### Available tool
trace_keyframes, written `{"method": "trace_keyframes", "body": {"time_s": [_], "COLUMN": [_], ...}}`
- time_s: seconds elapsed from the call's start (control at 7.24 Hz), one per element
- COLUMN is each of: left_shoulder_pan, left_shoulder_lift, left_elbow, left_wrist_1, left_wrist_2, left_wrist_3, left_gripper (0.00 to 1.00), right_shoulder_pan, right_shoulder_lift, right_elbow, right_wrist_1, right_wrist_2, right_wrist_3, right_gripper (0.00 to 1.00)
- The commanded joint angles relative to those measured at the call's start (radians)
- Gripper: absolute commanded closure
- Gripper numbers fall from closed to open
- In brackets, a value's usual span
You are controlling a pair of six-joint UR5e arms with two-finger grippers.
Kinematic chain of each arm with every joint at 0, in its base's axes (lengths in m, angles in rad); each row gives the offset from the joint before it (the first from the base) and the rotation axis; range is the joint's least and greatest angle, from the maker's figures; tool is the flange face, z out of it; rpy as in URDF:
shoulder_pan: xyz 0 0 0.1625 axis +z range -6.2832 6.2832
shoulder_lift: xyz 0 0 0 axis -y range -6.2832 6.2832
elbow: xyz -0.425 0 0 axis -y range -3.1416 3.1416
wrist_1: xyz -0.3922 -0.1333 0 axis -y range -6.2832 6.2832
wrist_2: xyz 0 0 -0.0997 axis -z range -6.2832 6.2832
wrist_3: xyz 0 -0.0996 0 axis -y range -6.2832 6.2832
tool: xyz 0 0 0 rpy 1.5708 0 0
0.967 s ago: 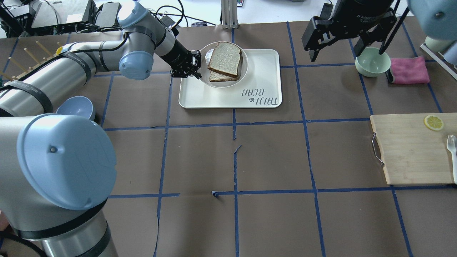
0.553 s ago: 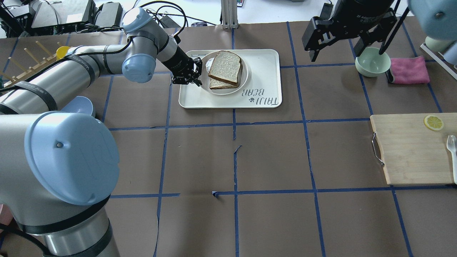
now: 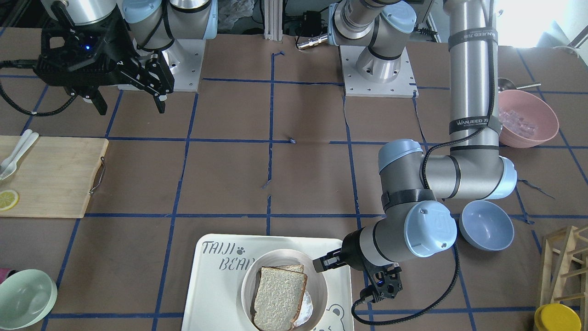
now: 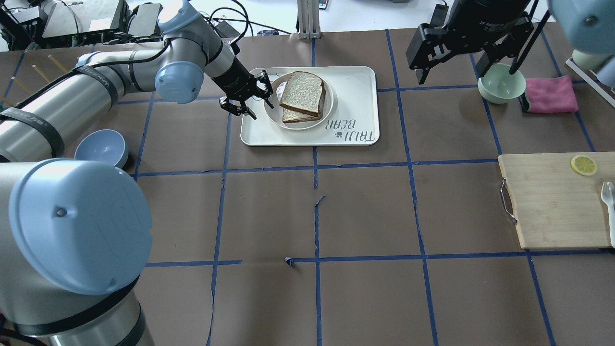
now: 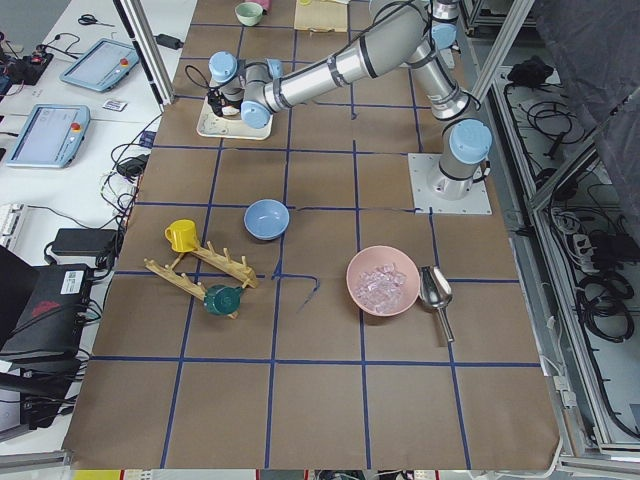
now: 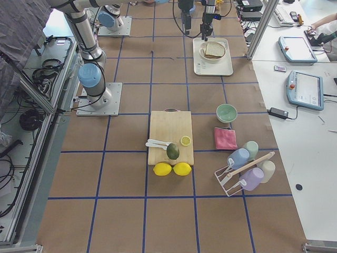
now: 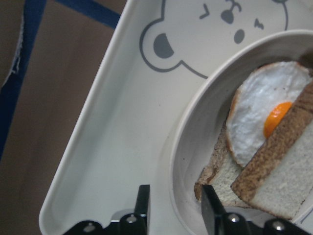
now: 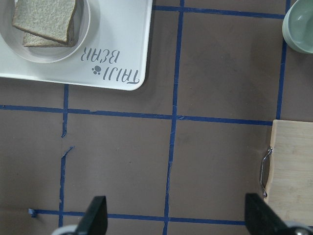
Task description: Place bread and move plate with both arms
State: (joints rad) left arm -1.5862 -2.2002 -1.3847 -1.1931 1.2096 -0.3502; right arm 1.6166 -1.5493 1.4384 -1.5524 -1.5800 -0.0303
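Observation:
The bread (image 4: pixel 302 90), dark-crusted, lies on top of a paler slice and a fried egg (image 7: pixel 259 117) in the cream plate (image 4: pixel 300 125). The plate stands on the bear-print tray (image 4: pixel 353 91). My left gripper (image 4: pixel 262 108) is open at the plate's left rim. In the left wrist view its fingertips (image 7: pixel 142 200) stand on either side of that rim (image 7: pixel 195 127) without closing on it. My right gripper (image 4: pixel 468 67) is open and empty, high above the table to the right of the tray. The right wrist view shows the bread (image 8: pixel 46 14) and the plate (image 8: pixel 85 34) at its top left.
A pale green bowl (image 4: pixel 502 86) and a pink cloth (image 4: pixel 550 93) lie below the right gripper. A wooden board (image 4: pixel 557 202) with a lemon slice is at the right edge. A blue bowl (image 4: pixel 102 146) sits under the left arm. A pink bowl (image 3: pixel 528 117) stands near the left base.
The plate with the bread has shifted a little toward the robot and settled on the tray. My left gripper has opened and let go of its rim. The right arm has not moved.

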Motion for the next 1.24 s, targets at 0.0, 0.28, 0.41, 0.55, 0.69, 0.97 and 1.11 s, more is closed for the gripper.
{"method": "trace_keyframes", "body": {"time_s": [0.0,0.28,0.41,0.55,0.69,0.97,1.11], "left_shoulder_pan": [-0.012,-0.061,-0.072,-0.074,-0.074,-0.074,-0.069], "left_shoulder_lift": [0.155,0.293,0.354,0.414,0.48,0.588,0.608], "left_elbow": [0.0,-0.008,-0.016,-0.023,-0.051,-0.109,-0.137], "left_wrist_1": [-0.194,-0.308,-0.356,-0.428,-0.477,-0.471,-0.467], "left_wrist_2": [0.045,0.076,0.118,0.158,0.182,0.262,0.325], "left_wrist_3": [0.043,0.043,0.046,0.078,0.127,0.234,0.272], "left_gripper": [0.0,0.0,0.0,0.0,0.0,0.0,0.0], "right_shoulder_pan": [0.0,0.0,0.0,0.0,-0.001,-0.001,0.0], "right_shoulder_lift": [0.0,0.0,0.0,0.0,0.0,0.0,0.0], "right_elbow": [-0.001,-0.001,-0.001,-0.001,-0.001,-0.001,-0.001], "right_wrist_1": [0.0,0.0,0.0,0.0,0.0,0.003,0.003], "right_wrist_2": [0.0,0.0,0.0,0.0,0.0,0.0,0.0], "right_wrist_3": [0.0,0.001,0.001,0.001,0.001,0.003,0.003], "right_gripper": [0.0,0.0,0.0,0.0,0.0,0.0,0.0]}}
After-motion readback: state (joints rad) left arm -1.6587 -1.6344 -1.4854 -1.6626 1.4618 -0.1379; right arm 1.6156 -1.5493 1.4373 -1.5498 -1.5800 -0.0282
